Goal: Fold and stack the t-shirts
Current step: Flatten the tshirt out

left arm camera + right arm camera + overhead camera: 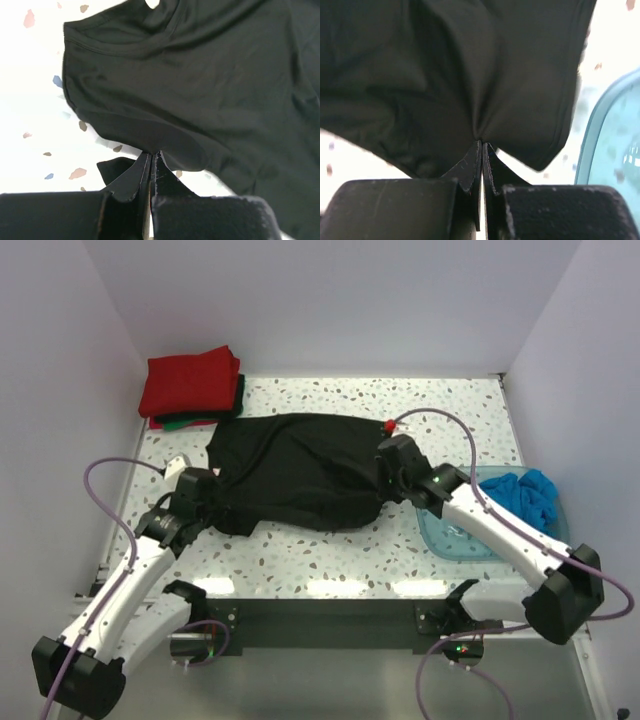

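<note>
Black t-shirt (pixel 295 472): laid wrinkled at the centre of the frame on the speckled table (pixel 330 560).
Left gripper (pixel 151 156): fingers are pressed together on a pinch of the black fabric at its lower left edge.
Right gripper (pixel 482 146): fingers are clamped on a fold at the shirt's right edge, near the tub (pixel 450 538).
Red t-shirt (pixel 190 383): folded, upper left of the frame, stacked on a green t-shirt (pixel 185 424).
Blue t-shirt (pixel 525 492): crumpled inside the tub, right of the frame.

translucent blue tub (pixel 455 540) | right side, near edge | on speckled white table (pixel 320 562) | plain white walls (pixel 330 300) around
</note>
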Action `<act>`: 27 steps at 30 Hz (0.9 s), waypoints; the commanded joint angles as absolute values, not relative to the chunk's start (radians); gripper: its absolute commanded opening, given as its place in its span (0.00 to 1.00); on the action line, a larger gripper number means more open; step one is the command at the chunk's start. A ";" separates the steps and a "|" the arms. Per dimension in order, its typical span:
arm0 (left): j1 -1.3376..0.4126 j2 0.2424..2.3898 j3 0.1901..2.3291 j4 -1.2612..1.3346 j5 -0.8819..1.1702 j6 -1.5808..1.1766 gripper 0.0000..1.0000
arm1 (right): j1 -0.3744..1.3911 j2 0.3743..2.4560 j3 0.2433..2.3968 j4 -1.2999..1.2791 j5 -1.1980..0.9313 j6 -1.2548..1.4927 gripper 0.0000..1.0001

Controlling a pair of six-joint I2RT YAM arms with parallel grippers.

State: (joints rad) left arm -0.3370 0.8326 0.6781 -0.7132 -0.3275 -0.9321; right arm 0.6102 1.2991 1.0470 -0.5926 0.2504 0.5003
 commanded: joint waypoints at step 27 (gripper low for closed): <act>-0.341 0.864 0.661 -0.765 -0.445 -0.940 0.00 | 0.701 1.032 0.572 -0.580 0.195 0.799 0.77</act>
State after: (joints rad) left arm -0.3370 0.8646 0.6636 -0.7826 -0.4168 -0.9325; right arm 0.7013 1.0523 0.6029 -0.7040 0.1711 0.7048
